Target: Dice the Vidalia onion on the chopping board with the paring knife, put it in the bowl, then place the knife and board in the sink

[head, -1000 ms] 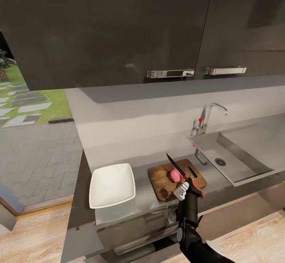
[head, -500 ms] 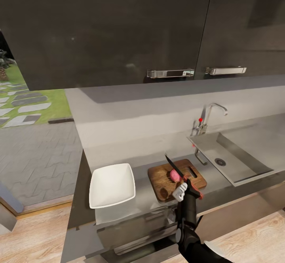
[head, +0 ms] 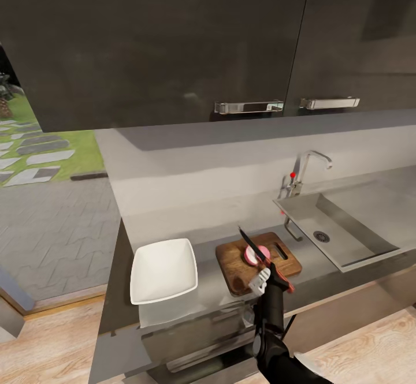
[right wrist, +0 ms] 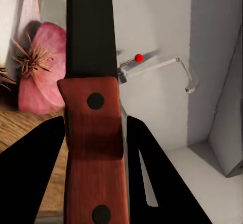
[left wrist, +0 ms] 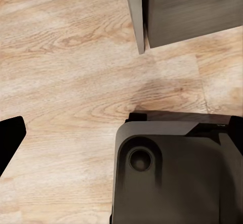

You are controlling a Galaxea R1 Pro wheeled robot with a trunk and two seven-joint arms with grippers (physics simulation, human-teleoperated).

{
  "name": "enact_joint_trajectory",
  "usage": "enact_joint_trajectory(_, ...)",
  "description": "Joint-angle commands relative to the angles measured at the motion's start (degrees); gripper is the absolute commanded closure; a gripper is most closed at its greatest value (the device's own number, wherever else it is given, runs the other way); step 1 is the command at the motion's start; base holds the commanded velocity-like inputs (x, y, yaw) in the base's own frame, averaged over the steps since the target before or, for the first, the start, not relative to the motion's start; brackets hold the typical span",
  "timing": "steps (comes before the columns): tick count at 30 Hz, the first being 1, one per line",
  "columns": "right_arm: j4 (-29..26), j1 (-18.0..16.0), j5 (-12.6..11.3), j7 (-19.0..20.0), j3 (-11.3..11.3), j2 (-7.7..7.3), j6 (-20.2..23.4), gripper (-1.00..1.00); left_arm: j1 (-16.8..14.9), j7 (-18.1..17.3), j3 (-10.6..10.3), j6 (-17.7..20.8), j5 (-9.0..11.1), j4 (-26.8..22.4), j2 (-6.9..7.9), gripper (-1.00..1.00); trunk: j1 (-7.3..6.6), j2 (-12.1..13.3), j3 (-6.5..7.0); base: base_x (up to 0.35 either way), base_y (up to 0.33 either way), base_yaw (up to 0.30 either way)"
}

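Vidalia onion point(head: 256, 254) is sitting on the chopping board point(head: 234, 265), lower centre of the head frame, and already showing a pale cut face, so I am judging the dicing as under way, not finished. I am holding the paring knife point(head: 252, 244) in the right end effector point(head: 271, 276), whose fingers are clamped on the red handle; the dark blade is angling up and away over the bulb. The left end effector point(left wrist: 10, 139) is pointing at the wooden floor, one dark finger visible at each side edge of the frame; I cannot tell its state.

For a good cut, I am aiming to:
- bring the blade straight down through the bulb's middle
- keep it square to the board
- avoid pushing the onion off the countertop point(head: 205, 268).

Count:
- one onion
- one board
- one knife
- one white bowl point(head: 163, 270), left of the board
- one sink point(head: 341, 234), right
- one tap point(head: 303, 170)
- two cabinet handles, upper right.
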Motion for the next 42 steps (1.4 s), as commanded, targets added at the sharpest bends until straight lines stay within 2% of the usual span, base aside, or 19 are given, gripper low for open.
enact_joint_trajectory(1, -1.01, -0.07, 0.04, -0.08, 0.07, -0.15, 0.36, 1.00, -0.10, 0.08, -0.51, -0.38, 0.58, 0.22, -0.03, -1.00, 0.04, -0.12, -0.12, 0.000, 0.000, 0.000)
enact_joint_trajectory(3, -3.44, -0.07, 0.05, -0.09, -0.03, -0.41, 0.36, 1.00, -0.10, 0.08, -0.51, -0.40, 0.58, 0.22, -0.03, -1.00, 0.04, -0.12, -0.12, 0.000, 0.000, 0.000)
enact_joint_trajectory(4, -6.54, -0.07, 0.02, -0.09, -0.05, -0.86, 0.43, 1.00, -0.10, 0.08, -0.51, -0.40, 0.58, 0.22, -0.05, -1.00, 0.04, -0.12, -0.12, 0.000, 0.000, 0.000)
enact_joint_trajectory(10, -16.41, -0.07, -0.28, 0.55, -0.05, -5.67, 0.80, 1.00, -0.10, 0.08, -0.51, -0.41, 0.58, 0.22, -0.07, -1.00, 0.04, -0.12, -0.12, 0.000, 0.000, 0.000)
enact_joint_trajectory(13, -17.89, -0.07, -0.35, 0.81, -0.06, -6.49, 0.88, 1.00, -0.10, 0.08, -0.51, -0.39, 0.58, 0.22, -0.05, -1.00, 0.04, -0.12, -0.12, 0.000, 0.000, 0.000)
enact_joint_trajectory(21, -18.51, -0.07, -0.53, 0.95, -0.01, -6.85, 0.93, 1.00, -0.10, 0.08, -0.51, -0.36, 0.58, 0.22, -0.07, -1.00, 0.04, -0.12, -0.12, 0.000, 0.000, 0.000)
enact_joint_trajectory(35, -17.82, -0.07, -0.62, 1.00, 0.17, -6.56, 0.94, 1.00, -0.10, 0.08, -0.51, -0.34, 0.58, 0.22, -0.08, -1.00, 0.04, -0.12, -0.12, -0.013, -0.064, 0.000)
enact_joint_trajectory(42, -17.46, -0.07, -0.64, 4.76, 0.28, -5.95, 0.94, 1.00, -0.10, 0.08, -0.51, -0.34, 0.58, 0.22, -0.08, -1.00, 0.04, -0.12, -0.12, -0.001, -0.004, 0.000)
